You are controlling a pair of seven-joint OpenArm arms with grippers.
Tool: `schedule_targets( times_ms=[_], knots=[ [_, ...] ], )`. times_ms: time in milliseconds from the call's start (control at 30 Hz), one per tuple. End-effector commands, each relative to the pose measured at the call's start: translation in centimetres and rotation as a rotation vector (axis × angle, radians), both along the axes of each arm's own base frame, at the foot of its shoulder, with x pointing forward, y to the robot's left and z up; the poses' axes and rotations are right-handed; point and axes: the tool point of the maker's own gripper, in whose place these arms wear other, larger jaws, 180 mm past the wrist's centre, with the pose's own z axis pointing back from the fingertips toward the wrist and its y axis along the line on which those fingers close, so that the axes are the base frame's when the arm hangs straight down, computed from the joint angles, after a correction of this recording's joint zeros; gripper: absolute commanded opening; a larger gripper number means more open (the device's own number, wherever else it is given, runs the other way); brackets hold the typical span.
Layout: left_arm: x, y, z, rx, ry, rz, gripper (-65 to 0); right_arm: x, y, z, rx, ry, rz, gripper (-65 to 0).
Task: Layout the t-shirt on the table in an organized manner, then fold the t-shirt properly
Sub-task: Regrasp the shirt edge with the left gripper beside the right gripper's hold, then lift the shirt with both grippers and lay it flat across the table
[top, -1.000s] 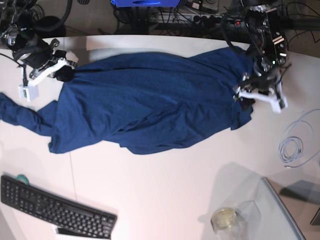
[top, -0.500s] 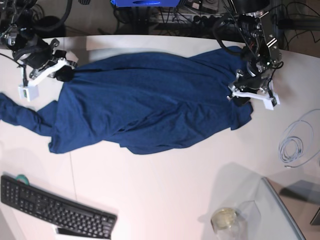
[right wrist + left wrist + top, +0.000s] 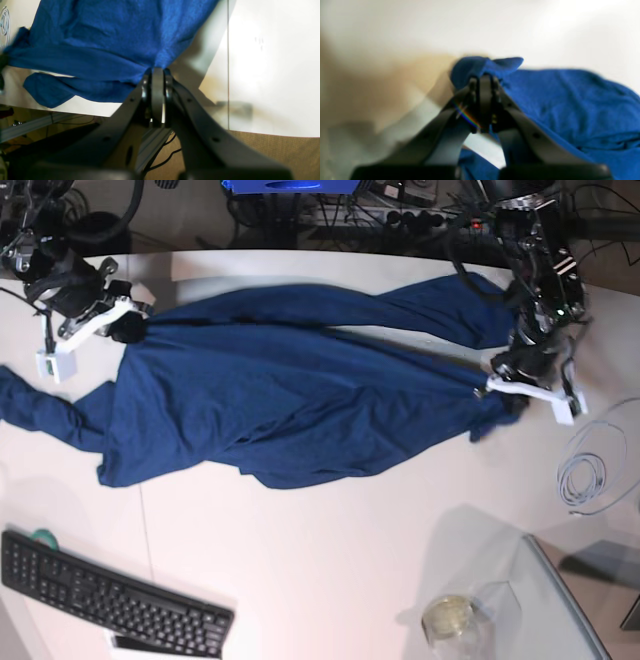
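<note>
Your left gripper was clamped tight on a bunched edge of the navy t-shirt, its jaws pressed together with cloth poking out above the tips. Your right gripper was likewise pinched closed on a gathered fold at the other end of the garment. The t-shirt lay stretched across the white table between your two arms, one sleeve trailing off toward the table's edge and a twisted band of fabric running toward the left gripper. A black keyboard, a coiled pale cable and a glass jar sat apart from it. No brand, label or writing was legible anywhere on the t-shirt.
</note>
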Motion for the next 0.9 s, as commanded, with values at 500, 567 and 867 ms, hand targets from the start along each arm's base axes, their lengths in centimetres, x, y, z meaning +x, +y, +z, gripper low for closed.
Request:
schedule_targets(
  times_ms=[500,567,867],
  knots=[
    [16.1,-6.3,6.7,-0.124,-0.129,-0.111,-65.0,17.6,-8.1,2.5,0.041,-0.020,-0.174,-64.8],
    [18.7,-6.7,10.1,-0.126,-0.197,-0.108,-65.0,19.8,-9.7,6.5,-0.004,-0.113,-0.167,-64.8],
    [21.4,-7.2,26.9,-0.166,-0.615,-0.061,-65.0,20.7,-14.0,23.2,-0.344,-0.603,-0.054,-64.8]
  ],
)
